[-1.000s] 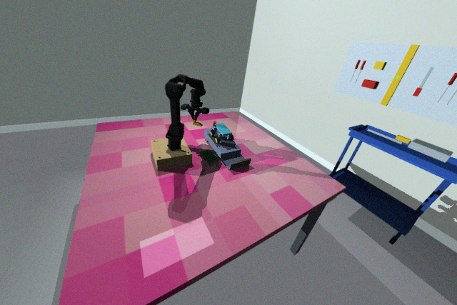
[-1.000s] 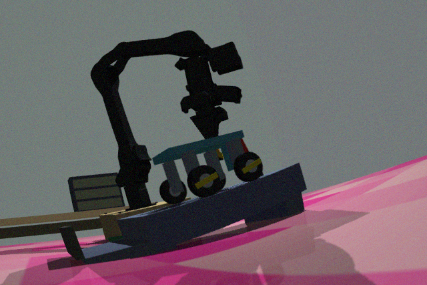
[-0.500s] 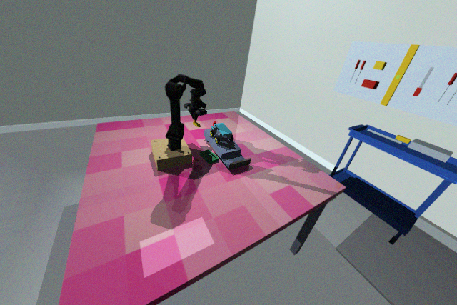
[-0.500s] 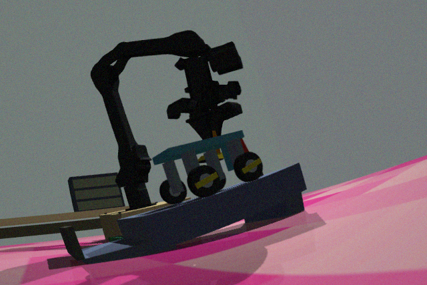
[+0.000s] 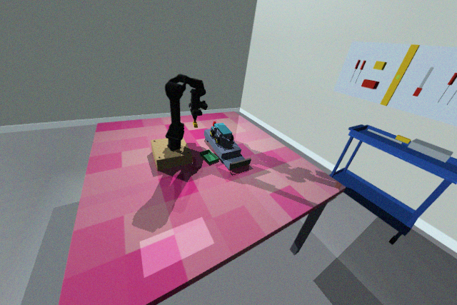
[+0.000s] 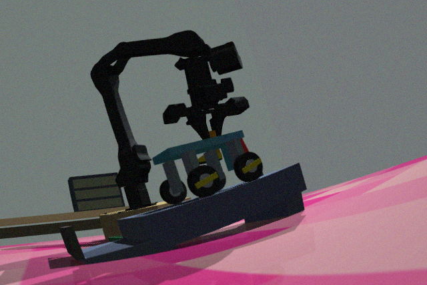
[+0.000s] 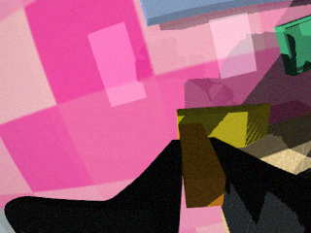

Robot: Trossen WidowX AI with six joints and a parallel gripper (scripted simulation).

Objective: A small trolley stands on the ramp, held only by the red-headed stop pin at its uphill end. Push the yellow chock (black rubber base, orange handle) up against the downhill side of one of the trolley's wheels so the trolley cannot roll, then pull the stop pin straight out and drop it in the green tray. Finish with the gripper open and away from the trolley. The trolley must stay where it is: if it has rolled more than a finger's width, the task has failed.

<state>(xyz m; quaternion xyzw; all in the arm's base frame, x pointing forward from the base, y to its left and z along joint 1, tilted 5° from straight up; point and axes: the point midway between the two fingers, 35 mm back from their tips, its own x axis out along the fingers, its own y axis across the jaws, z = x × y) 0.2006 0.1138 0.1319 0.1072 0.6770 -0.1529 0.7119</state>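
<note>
My gripper (image 5: 195, 120) (image 6: 211, 135) (image 7: 192, 147) is shut on the orange handle (image 6: 212, 133) (image 7: 201, 170) of the yellow chock (image 5: 195, 124) (image 6: 219, 154) (image 7: 235, 127). It holds the chock in the air beside the ramp (image 6: 275, 188) (image 7: 204, 9), on the robot base's side. In the exterior view the trolley partly hides the chock. The teal-topped trolley (image 5: 223, 129) (image 6: 203, 145) stands on the slope. The red-headed stop pin (image 5: 214, 123) (image 6: 244, 145) is at its uphill end; its lower part is hidden. The green tray (image 5: 209, 156) (image 7: 302, 36) lies beside the ramp.
The wooden robot base (image 5: 173, 159) (image 6: 109, 225) stands on the pink table (image 5: 225, 191), with the tray between it and the ramp. An upright stop board (image 5: 240, 163) (image 6: 72, 241) closes the ramp's low end. A blue cart (image 5: 390, 146) stands beyond the table.
</note>
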